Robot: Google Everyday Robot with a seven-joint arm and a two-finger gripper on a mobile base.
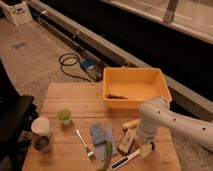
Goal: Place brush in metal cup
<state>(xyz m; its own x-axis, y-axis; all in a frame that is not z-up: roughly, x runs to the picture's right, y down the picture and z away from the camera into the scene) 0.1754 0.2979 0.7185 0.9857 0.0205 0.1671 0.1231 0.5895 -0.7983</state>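
Jaws: standing wide, with nothing seen held between them; the wrist above hides most of the fingers.

Gripper (146,148): low over the near right part of the table (75,95), at the end of the white arm (172,122), which reaches in from the right and bends straight down.

Brush (125,160): flat on the table, starting right at the gripper and running away from it to the near left. The long axis is slanted, with one end under the jaws and the other close to the near edge. The pale lump at the gripper end looks like the head, though it merges with the gripper. Whether the jaws touch it cannot be told. Judgement: the jaws sit over an end rather than the middle of the slim handle, so a firm grasp probably needs a small shift to the near left, with the fingers set across the slant.

Tan block (127,141): just left of the gripper and just beyond the handle — close enough to be bumped.

Blue cloth (101,134) and fork (84,142): further left, mid-table.

Green cup (64,116): left of centre.

White cup (40,126): by the left edge.

Metal cup (42,144): just nearer than the white cup, touching or almost touching it — well apart from the brush, across part of the width of the table.

Yellow bin (120,103): far right, beyond the arm.
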